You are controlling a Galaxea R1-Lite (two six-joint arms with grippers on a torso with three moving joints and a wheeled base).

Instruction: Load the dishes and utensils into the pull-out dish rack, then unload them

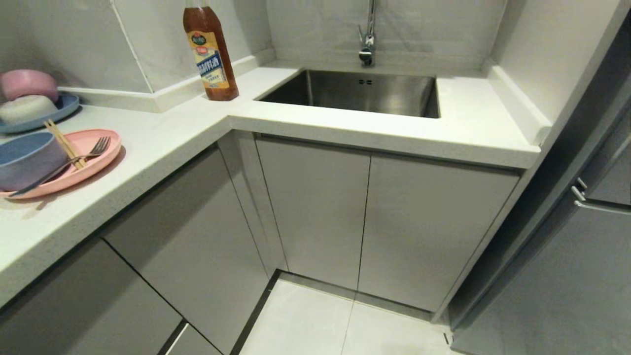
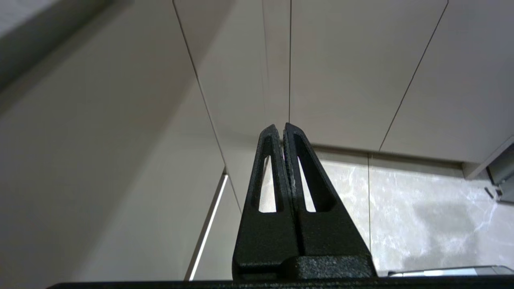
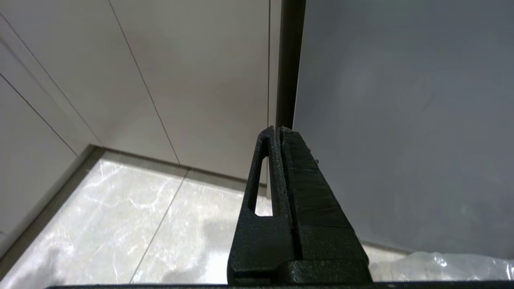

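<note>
Pink plate (image 1: 93, 158): counter's (image 1: 162, 143) left edge, carrying blue bowl (image 1: 27, 160), chopsticks (image 1: 64, 143), fork (image 1: 74, 162). Behind: bottle (image 1: 209, 52); sink (image 1: 355, 93) at back corner. My left gripper (image 2: 281, 129) and right gripper (image 3: 278, 130): jaws pressed together, empty, low before the cabinet doors (image 1: 384, 222).
</note>
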